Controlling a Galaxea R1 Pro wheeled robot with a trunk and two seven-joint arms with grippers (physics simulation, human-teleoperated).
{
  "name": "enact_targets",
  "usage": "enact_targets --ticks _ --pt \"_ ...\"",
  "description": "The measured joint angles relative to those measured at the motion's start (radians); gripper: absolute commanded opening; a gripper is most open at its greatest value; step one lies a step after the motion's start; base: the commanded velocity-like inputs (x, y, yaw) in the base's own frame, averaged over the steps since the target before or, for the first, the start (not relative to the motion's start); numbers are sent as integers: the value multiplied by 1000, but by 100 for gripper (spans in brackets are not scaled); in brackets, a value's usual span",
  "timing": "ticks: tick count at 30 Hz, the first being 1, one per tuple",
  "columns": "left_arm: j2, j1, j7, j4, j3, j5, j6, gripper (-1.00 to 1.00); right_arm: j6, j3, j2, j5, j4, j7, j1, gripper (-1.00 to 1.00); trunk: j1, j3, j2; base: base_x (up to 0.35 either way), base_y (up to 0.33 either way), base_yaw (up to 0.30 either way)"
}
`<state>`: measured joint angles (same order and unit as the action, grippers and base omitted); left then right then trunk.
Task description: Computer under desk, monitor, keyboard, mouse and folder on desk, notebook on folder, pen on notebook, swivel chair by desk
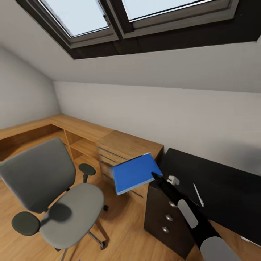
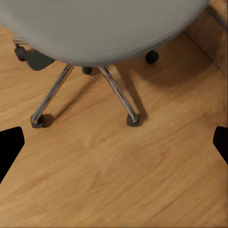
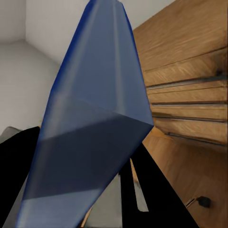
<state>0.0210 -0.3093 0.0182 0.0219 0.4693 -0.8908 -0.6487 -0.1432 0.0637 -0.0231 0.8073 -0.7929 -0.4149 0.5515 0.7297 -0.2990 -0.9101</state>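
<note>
The right gripper (image 1: 156, 177) pinches one edge of the blue folder (image 1: 135, 173), holding it in the air beside the black surface (image 1: 217, 181), where a pen (image 1: 198, 195) lies. The left gripper (image 2: 114, 142) hangs spread above the wood floor (image 2: 118, 175). Farther left stands the grey swivel chair (image 1: 54, 195), with a wooden dresser (image 1: 127, 145) beyond.

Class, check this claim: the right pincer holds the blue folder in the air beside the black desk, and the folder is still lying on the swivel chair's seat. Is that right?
Not quite. The folder is not on the swivel chair; its seat is bare in the head view. The rest stands: the right pincer grips the folder, lifted in the air beside the desk.
</note>
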Motion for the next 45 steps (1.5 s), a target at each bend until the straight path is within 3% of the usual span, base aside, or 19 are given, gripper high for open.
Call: enact_targets --ticks 9,14,29,36,45 --pt "2 0 1 0 -1 -1 3 100 -35 -155 -2 3 -5 3 0 -100 0 0 0 0 0 -254" --pt "2 0 1 0 -1 -1 3 100 -40 -196 -4 3 -6 2 0 -100 0 0 0 0 0 -228" --pt "3 0 1 0 1 -1 6 100 -42 -222 -19 2 -29 1 0 -100 0 0 0 0 0 -232" --pt "5 0 1 0 1 -1 5 100 -42 -223 -19 2 -30 0 0 -100 -27 22 49 0 0 -257" --pt "12 0 1 0 -1 -1 4 100 -41 -225 -21 1 -30 -1 0 -100 -27 22 49 0 0 -257"
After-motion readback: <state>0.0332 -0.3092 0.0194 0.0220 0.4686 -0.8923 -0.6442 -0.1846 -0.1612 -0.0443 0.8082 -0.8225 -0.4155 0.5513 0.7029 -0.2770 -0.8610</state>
